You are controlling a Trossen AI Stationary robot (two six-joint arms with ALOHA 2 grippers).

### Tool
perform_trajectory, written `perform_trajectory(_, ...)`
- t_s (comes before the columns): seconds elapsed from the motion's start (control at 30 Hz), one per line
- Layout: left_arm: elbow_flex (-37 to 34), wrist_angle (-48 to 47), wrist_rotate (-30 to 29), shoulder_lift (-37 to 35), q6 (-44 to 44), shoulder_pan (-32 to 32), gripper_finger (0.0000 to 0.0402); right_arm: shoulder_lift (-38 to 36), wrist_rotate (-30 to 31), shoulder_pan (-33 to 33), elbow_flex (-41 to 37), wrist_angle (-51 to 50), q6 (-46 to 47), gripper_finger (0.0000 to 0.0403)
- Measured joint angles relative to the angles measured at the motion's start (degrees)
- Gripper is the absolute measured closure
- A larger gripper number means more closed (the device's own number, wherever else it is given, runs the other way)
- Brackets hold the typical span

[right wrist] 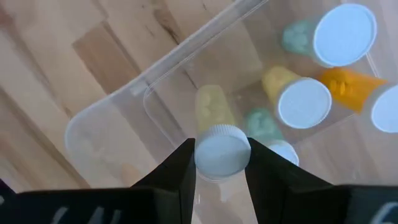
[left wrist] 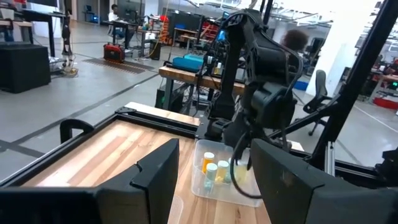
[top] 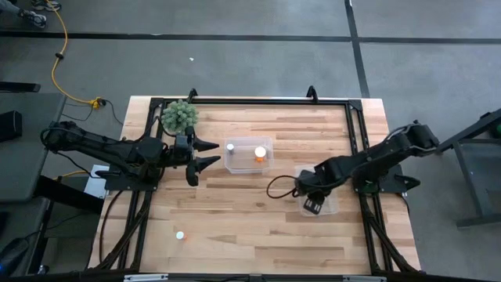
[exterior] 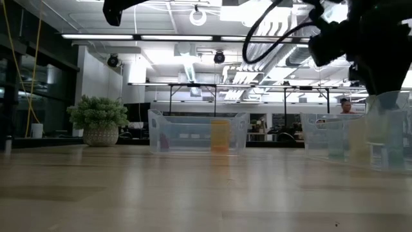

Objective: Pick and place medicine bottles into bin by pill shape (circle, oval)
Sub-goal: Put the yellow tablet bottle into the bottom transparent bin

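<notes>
Right at the right gripper [right wrist: 219,163], a small medicine bottle with a round white cap [right wrist: 222,151] is seen pinched between the two dark fingers, the jaws closed partway onto it just under the cap. It is held directly over the clear plastic bin on the right side of the table [right wrist: 112,106], inside which four more white-capped bottles [right wrist: 303,102] are stood, yellow, green and orange bodies among them. The placing step is judged to be in hand: the bottle is poised above its bin but not yet let go. What is called for next is a short lowering into the free space beside the neighbours, then a widening of the jaws, with care that no standing bottle is knocked.

Farther off, the second clear bin at the table's middle [top: 248,166] is seen, with an orange bottle [top: 260,153] inside. One lone bottle [top: 179,234] is left on the wooden table [top: 258,227] near its front edge. Beyond, the left gripper [top: 205,153] is held empty and partly open beside the green spiky plant [top: 179,116].
</notes>
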Motion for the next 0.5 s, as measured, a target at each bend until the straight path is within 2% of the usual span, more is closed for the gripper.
perform_trajectory(0.3, 0.0, 0.2, -0.6, 0.0, -0.1, 0.0, 0.0214, 4.3, -0.7, -3.0, 0.0, -0.1, 1.5, 0.0303)
perform_trajectory(0.5, 0.0, 1.1, -0.6, 0.0, -0.2, 0.0, 0.0214, 4.7, -1.0, -3.4, 0.0, -0.1, 3.1, 0.0285)
